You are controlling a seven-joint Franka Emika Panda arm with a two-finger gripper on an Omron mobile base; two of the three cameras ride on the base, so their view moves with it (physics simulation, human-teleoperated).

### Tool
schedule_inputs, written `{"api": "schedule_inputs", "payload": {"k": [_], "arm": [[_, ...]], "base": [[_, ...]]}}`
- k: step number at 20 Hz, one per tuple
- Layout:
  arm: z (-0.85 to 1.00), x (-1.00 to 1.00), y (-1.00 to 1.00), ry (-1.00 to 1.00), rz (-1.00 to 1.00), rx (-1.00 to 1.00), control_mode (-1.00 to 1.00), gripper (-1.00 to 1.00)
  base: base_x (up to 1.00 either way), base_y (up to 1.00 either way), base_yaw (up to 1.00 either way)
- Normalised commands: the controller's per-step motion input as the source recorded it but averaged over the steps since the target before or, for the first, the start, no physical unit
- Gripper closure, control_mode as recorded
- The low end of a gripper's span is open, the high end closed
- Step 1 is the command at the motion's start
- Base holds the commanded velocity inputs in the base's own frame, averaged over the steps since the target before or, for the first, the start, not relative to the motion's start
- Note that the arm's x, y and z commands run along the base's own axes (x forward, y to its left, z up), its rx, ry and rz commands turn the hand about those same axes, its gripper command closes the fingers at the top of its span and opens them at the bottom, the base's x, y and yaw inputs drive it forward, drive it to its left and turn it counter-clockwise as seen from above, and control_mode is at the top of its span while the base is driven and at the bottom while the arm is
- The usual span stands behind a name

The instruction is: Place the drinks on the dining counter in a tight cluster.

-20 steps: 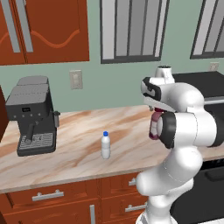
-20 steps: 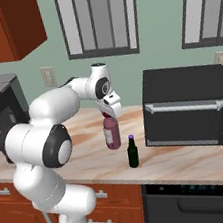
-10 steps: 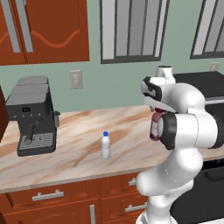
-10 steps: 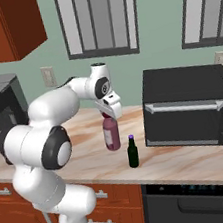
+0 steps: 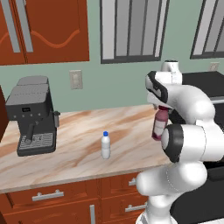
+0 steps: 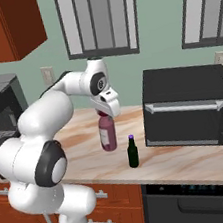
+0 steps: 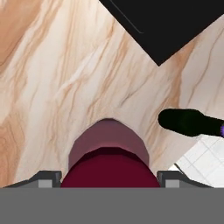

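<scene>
**Maroon bottle gripped at the neck, lifted just off the marble worktop**

The two-finger gripper (image 6: 105, 113) is closed around the top of the stout maroon bottle with a pale label (image 6: 107, 134), which is held upright just above the beige veined marble worktop (image 5: 78, 144); its base appears to be clear of the surface. The slim dark green bottle with a purple cap (image 6: 133, 152) stands just beside it, in front of the black toaster oven (image 6: 188, 107). The small white bottle with a blue cap (image 5: 105, 145) stands well apart.

Recommended: continue straight up, keep the bottle vertical, and clear the green bottle and the oven before swinging away.
</scene>
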Motion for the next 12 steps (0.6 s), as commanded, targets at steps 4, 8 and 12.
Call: {"api": "schedule_inputs", "payload": {"k": [4,8,12], "arm": [[0.33,-0.39,0.14,0.00,0.12,0.00,-1.00,1.00],[0.12,-0.34,0.27,0.00,0.14,0.00,-1.00,1.00],[0.13,-0.34,0.15,0.00,0.14,0.00,-1.00,1.00]], "base": [[0.00,0.00,0.00],[0.00,0.00,0.00],[0.00,0.00,0.00]]}}
